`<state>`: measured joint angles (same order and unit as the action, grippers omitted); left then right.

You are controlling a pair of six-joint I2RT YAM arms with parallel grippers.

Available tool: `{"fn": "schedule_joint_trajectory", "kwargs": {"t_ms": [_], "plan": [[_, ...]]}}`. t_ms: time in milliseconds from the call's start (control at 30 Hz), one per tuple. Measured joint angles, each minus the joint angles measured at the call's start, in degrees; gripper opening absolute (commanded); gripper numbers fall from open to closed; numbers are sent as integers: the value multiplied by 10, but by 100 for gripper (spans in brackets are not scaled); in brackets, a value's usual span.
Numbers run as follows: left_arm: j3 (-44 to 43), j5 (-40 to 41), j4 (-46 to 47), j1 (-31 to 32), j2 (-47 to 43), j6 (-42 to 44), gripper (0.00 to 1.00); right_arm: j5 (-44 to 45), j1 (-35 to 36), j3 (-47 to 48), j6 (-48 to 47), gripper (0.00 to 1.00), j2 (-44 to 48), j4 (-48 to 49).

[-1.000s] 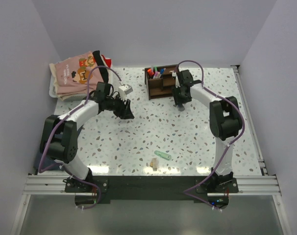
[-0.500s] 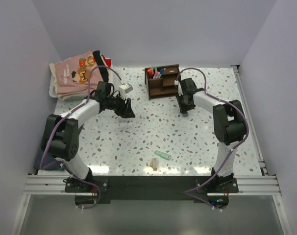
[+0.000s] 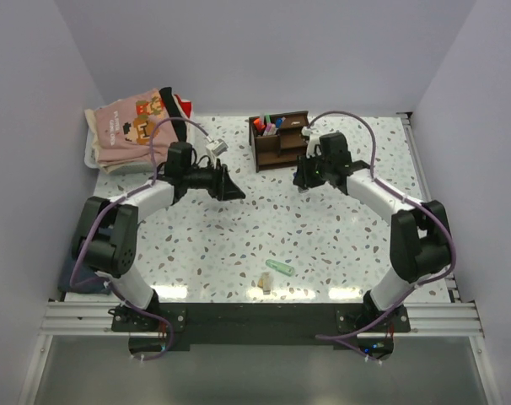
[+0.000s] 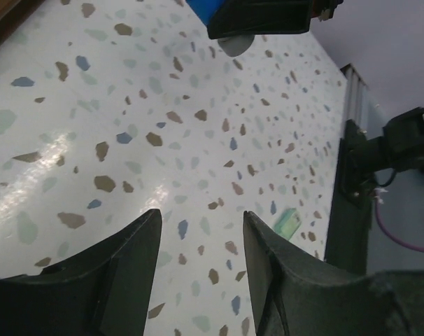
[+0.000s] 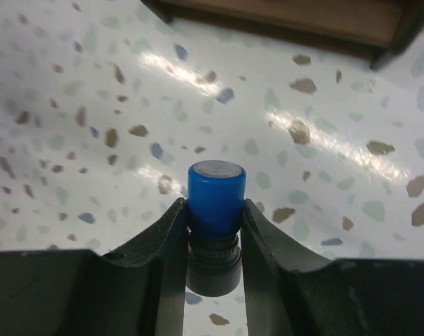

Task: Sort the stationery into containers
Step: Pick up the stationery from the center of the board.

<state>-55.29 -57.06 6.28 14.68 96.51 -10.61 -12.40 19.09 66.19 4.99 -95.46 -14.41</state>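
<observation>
Two fingers of my right gripper are pressed against the sides of a blue-capped pen. Its round cap end faces my wrist camera and a dark barrel shows below it. The pen is clamped between them above the speckled white terrazzo table. Just past those fingertips runs the lower edge of the small dark brown wooden desk organizer. From overhead it sits close to this gripper, a little beyond it and toward my left arm, with several coloured pens upright in a back compartment.

My left gripper holds nothing: its two dark fingers stand apart over bare table. Well away from it, toward my bases, a mint green marker lies flat on the table. A short beige pen lies just beside the marker, on the side nearer the bases. Behind my left wrist, at the far left corner, a white tray carries folded pink clothes.
</observation>
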Motion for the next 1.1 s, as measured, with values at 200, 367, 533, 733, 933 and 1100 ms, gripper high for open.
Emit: {"fn": "schedule_joint_trajectory", "kwargs": {"t_ms": [200,367,533,733,933,1100], "plan": [[47,-48,319,8,45,-275,66,-26,9,-3,132,0,42,96],[47,-42,518,9,108,-469,71,-27,14,27,213,0,37,111],[16,-30,608,12,143,-564,74,-28,19,75,270,0,28,125],[-7,-16,644,31,151,-605,73,-30,37,97,307,0,28,127],[-16,-12,649,39,156,-619,71,-36,58,97,324,0,23,127],[-29,-9,650,39,166,-624,70,-37,69,97,327,0,15,126]]}}
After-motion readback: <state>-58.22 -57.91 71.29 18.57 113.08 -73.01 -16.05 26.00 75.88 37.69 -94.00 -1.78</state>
